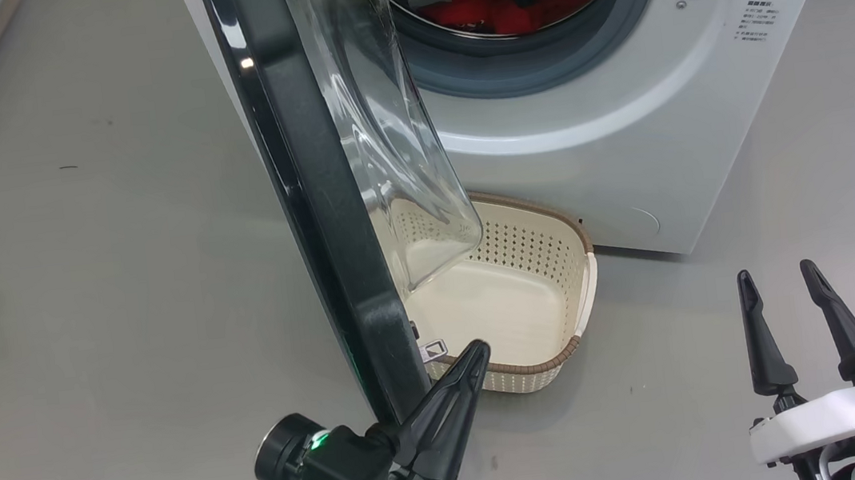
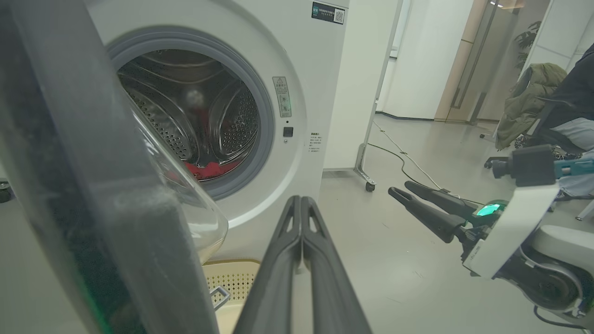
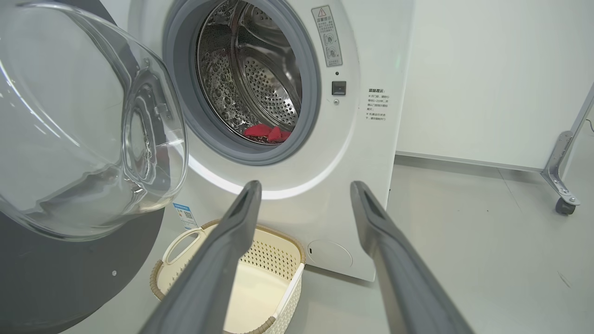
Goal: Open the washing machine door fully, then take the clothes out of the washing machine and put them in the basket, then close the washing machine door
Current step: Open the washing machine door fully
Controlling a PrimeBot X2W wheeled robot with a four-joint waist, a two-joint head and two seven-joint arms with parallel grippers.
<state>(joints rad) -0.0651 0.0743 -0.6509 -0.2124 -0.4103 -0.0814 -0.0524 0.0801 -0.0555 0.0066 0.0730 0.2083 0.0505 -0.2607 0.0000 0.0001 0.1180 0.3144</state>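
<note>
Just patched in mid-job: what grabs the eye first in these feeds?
The big black door stands swung open across the left of the head view, its clear glass bowl facing the drum. Red clothes lie inside the machine at the top of that view. Below them, the cream basket sits empty on the floor at the machine's foot.

clothes [image 1: 521, 0] in washing machine [image 1: 624, 129], basket [image 1: 534, 260] before it
</note>
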